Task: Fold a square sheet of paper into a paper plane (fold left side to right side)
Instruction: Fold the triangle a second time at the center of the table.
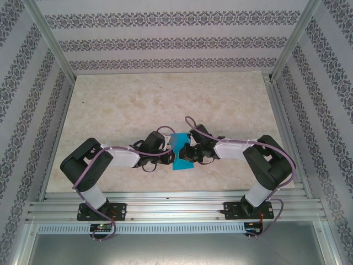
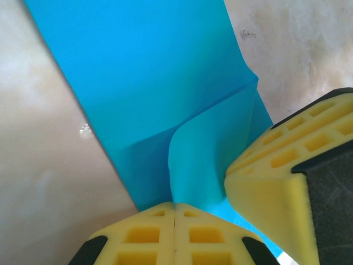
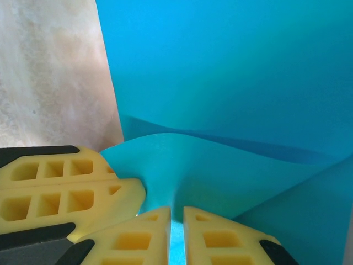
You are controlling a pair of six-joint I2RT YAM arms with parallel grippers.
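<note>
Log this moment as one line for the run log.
left gripper: shut on sheet | right gripper: part open at sheet | sheet: near edge lifted and curled, rest on table

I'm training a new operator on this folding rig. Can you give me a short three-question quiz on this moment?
1. True or false: the paper lies wholly flat on the table.
2. What grips the paper? A. left end effector B. right end effector C. both
3. Fill in: the paper's colour is ___.
Key: 1 false, a flap curls up; 2 A; 3 blue.
</note>
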